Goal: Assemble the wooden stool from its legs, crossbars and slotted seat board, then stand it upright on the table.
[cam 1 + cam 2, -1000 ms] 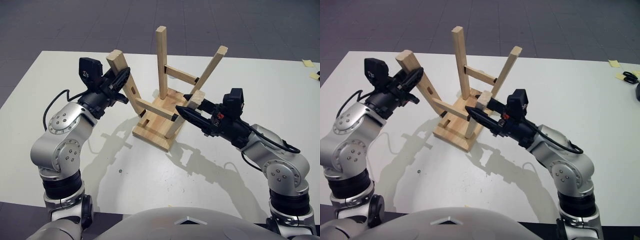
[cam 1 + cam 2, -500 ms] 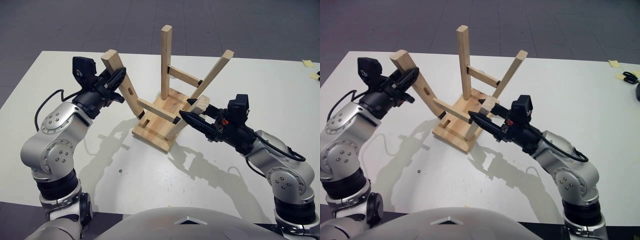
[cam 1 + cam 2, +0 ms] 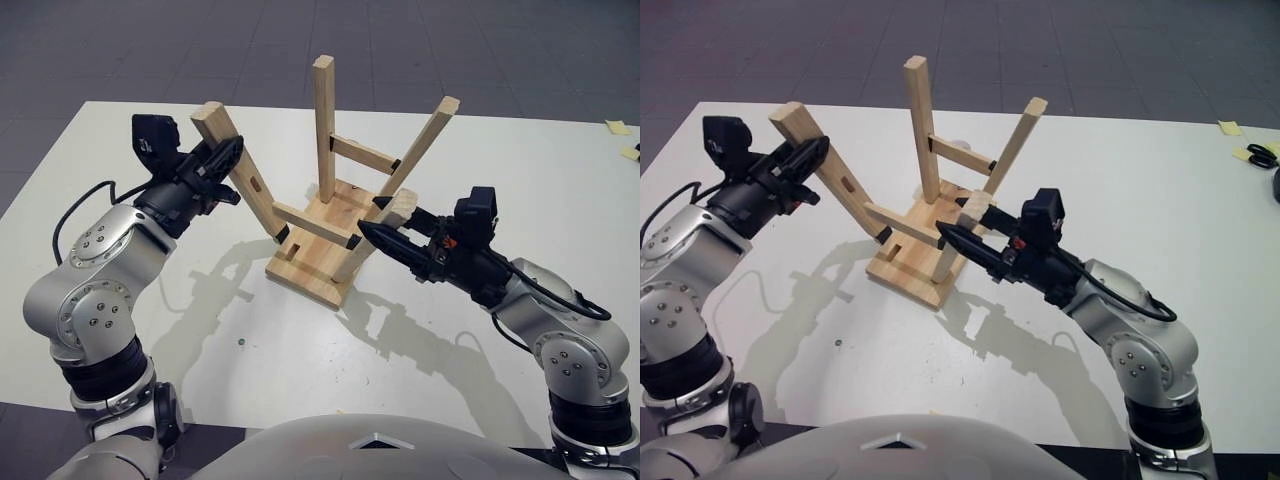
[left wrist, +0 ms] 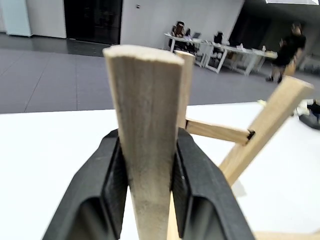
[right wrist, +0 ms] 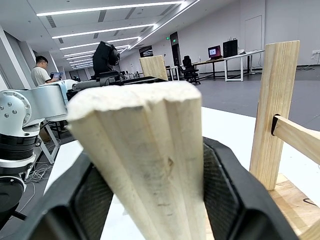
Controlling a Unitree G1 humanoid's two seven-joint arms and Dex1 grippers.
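Stool: I log it not yet assembled, left leg still out of its slot, inverted mid-surface on its seat board; left jaws clamped on 10 o'clock leg, right jaws on 4 o'clock leg; uprighting outstanding.

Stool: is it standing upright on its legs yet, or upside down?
Upside down. The seat board lies on the table and its legs point up; the left gripper and right gripper each clamp a leg.
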